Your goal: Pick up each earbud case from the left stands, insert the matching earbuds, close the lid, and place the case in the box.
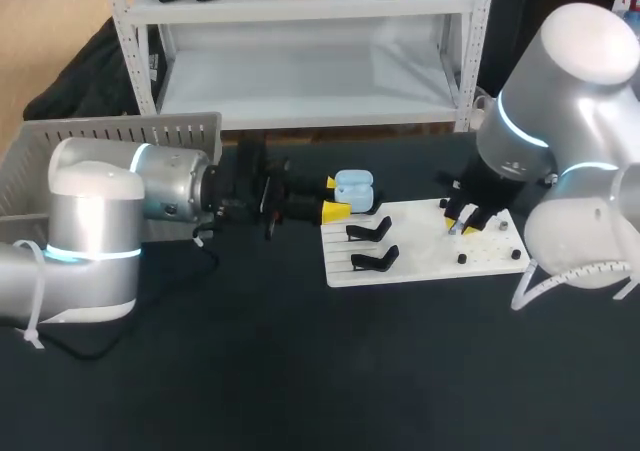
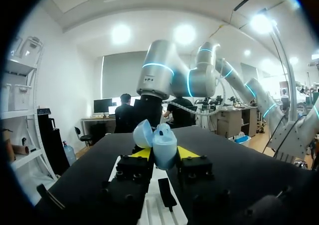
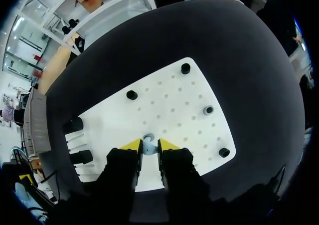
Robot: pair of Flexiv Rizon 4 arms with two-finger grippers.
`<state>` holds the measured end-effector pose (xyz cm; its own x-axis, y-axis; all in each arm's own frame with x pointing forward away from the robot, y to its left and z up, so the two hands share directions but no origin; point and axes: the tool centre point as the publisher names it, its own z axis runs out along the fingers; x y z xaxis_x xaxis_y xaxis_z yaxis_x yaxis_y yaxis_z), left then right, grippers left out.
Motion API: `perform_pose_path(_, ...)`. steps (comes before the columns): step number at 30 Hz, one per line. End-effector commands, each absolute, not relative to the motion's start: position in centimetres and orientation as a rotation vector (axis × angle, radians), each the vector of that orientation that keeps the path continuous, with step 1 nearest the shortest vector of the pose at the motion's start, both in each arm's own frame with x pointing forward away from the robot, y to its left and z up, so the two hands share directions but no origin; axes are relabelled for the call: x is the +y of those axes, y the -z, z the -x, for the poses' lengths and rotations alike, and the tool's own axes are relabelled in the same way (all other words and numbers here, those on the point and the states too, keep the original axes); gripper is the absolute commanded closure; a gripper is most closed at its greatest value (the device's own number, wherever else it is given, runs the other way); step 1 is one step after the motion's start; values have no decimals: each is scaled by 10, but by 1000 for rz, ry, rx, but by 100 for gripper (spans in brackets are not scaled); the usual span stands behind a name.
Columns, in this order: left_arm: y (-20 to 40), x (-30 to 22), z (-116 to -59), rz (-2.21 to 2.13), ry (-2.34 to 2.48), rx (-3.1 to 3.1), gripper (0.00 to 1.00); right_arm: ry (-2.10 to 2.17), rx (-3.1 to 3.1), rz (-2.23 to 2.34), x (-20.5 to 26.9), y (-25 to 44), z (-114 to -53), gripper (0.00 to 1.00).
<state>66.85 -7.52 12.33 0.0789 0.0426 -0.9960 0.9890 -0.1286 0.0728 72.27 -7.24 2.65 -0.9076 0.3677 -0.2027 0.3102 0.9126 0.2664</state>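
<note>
Earbud case (image 2: 162,145), lid open, clamped in my left gripper (image 2: 164,154) by the white board's (image 3: 174,110) left edge; right gripper (image 3: 150,146) down at a grey earbud (image 3: 148,136), grip I cannot tell, so next, I judge, lift it and seat it in the case.

Left of the white board (image 1: 425,261), your left gripper (image 1: 334,197) hides only a small edge of the blue case, and part of its inside is in sight. On the board, the grey piece (image 3: 148,136) at your right gripper (image 3: 149,146) is too small to identify. Farther left of the board, your left arm (image 1: 100,221) covers part of the box (image 1: 110,129), which the frame edge also crops.
</note>
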Motion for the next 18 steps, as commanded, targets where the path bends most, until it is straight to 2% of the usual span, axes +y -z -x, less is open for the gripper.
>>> perform_pose_path(1, -122, -75, -669, -1372, 1223, 1121, 100, -329, 2833, -508, -72, -28, -725, 100)
perform_pose_path(18, -122, -75, -669, -1372, 1223, 1121, 100, -293, 2802, -554, -86, -77, -709, 100)
